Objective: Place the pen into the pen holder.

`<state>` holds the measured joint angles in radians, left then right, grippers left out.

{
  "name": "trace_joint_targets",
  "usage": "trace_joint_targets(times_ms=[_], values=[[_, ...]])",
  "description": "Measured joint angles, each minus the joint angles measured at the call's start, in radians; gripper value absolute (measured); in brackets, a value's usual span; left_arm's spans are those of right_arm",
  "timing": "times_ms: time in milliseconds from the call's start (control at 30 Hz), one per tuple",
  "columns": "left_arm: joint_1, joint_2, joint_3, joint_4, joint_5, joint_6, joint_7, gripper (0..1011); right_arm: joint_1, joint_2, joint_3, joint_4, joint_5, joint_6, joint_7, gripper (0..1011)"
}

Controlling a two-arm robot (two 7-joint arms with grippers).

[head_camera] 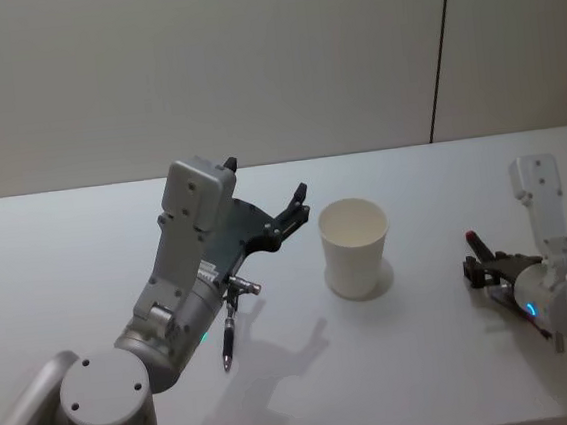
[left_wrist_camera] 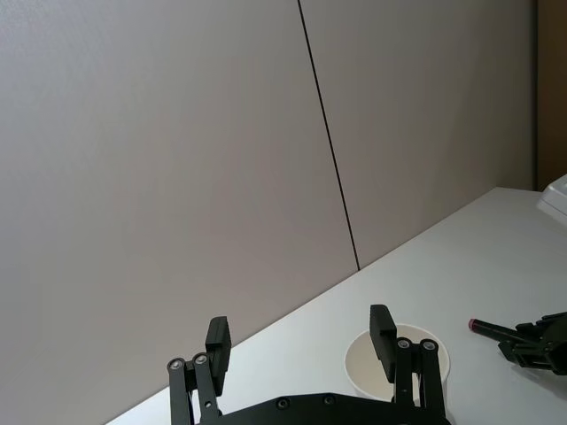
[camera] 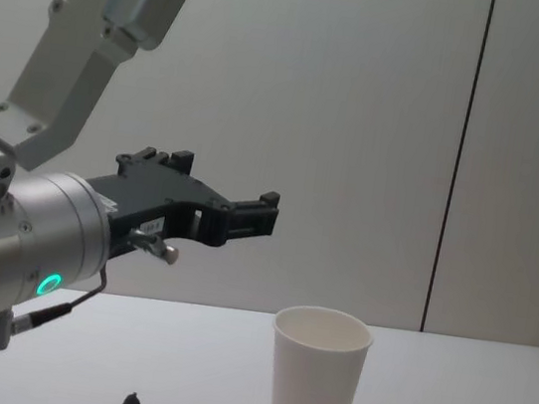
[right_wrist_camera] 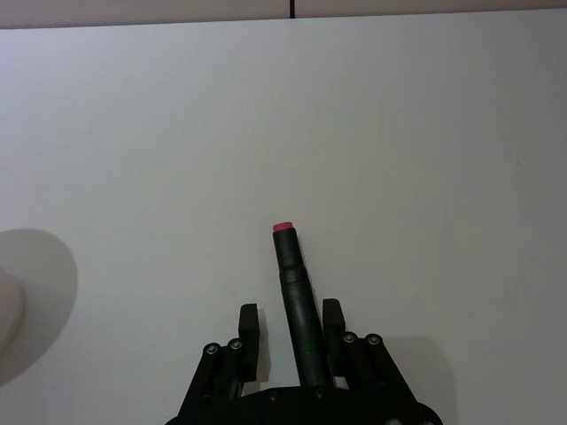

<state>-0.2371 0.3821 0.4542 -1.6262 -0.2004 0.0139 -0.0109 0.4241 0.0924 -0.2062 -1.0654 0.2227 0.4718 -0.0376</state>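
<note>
Now the pen [right_wrist_camera: 288,257] lies between the right tool's [right_wrist_camera: 290,313] parted fingers [right_wrist_camera: 249,324].

Pen holder [head_camera: 355,248]: plain white paper cup, tapered, rolled rim. Stands upright mid-bench, mouth up; the part of the inside that shows is bare. Seen from the side in the chest view [camera: 314,384].

Pen [right_wrist_camera: 295,292]: dark barrel, pink-red end cap. Lies low at the bench [head_camera: 84,232], far right of the cup and well apart from it. Barrel runs between the parted fingers of the right hand [right_wrist_camera: 291,308], against one finger with a gap to the other. Red end points away from the hand.
</note>
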Motion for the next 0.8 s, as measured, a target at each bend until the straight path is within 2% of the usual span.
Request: trace_joint_targets(times_ms=[267,367,467,800], values=[[0.000,0.000,0.000,0.000,0.000,0.000,0.000,1000,-0.002,0.000,-0.002,0.001,-0.011,-0.008,0.018,352],[0.000,0.000,0.000,0.000,0.000,0.000,0.000,1000,-0.006,0.000,-0.004,-0.003,-0.015,-0.011,0.027,238],[0.000,0.000,0.000,0.000,0.000,0.000,0.000,1000,-0.008,0.000,-0.004,-0.005,-0.017,-0.012,0.031,187],[0.000,0.000,0.000,0.000,0.000,0.000,0.000,1000,-0.019,0.003,-0.003,-0.025,-0.024,-0.025,0.045,180]])
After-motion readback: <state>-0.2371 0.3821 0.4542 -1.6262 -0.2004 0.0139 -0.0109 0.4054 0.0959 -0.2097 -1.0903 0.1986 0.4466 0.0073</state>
